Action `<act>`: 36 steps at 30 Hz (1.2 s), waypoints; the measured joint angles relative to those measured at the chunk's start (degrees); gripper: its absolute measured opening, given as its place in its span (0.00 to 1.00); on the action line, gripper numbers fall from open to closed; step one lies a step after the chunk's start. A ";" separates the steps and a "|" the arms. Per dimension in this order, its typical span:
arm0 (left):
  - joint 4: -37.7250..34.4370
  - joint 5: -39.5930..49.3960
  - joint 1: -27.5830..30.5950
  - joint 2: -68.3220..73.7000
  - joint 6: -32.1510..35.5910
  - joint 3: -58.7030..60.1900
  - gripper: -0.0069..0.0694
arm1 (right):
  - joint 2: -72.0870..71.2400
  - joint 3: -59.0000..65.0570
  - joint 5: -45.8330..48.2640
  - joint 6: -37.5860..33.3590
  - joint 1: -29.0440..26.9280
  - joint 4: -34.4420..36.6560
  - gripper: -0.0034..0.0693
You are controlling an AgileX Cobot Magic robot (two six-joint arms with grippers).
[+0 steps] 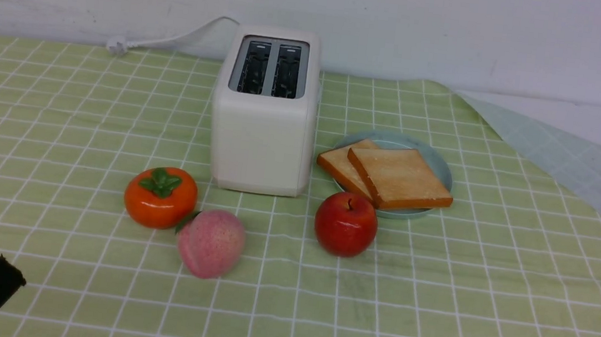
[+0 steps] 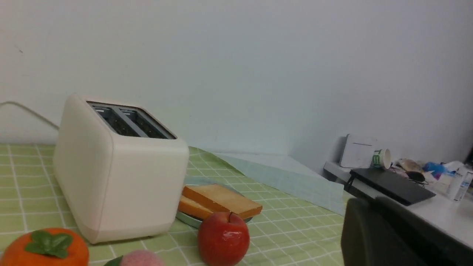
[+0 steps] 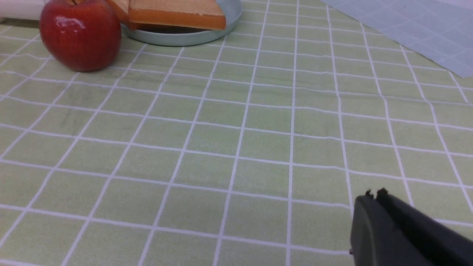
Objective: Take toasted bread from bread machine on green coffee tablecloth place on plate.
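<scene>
The white bread machine (image 1: 264,114) stands on the green coffee tablecloth (image 1: 432,294), and both of its dark slots look empty. Two toasted bread slices lie overlapped on the pale blue-green plate (image 1: 439,166) to its right, the upper slice (image 1: 399,178) resting on the lower one (image 1: 341,164). They also show in the left wrist view (image 2: 221,199) and the right wrist view (image 3: 173,11). My left gripper (image 1: 0,265) is shut and empty, high at the near left, far from the toaster. My right gripper (image 3: 374,194) is shut and empty over bare cloth, well short of the plate (image 3: 207,31); it is out of the front view.
An orange persimmon (image 1: 160,197) and a pink peach (image 1: 210,243) lie in front of the toaster. A red apple (image 1: 345,223) sits against the plate's near edge. The white cord (image 1: 169,40) runs back left. The cloth's pale underside (image 1: 575,158) folds over at the right.
</scene>
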 joint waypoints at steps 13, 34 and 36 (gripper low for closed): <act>-67.25 8.15 0.00 0.00 74.85 0.00 0.07 | 0.00 0.00 0.00 0.00 0.00 0.00 0.04; -99.89 6.11 32.78 -8.66 108.25 8.52 0.07 | 0.00 0.00 0.06 0.00 0.00 0.00 0.06; -99.72 6.52 35.28 -8.66 106.98 10.60 0.07 | 0.00 0.00 0.06 0.00 0.00 0.00 0.06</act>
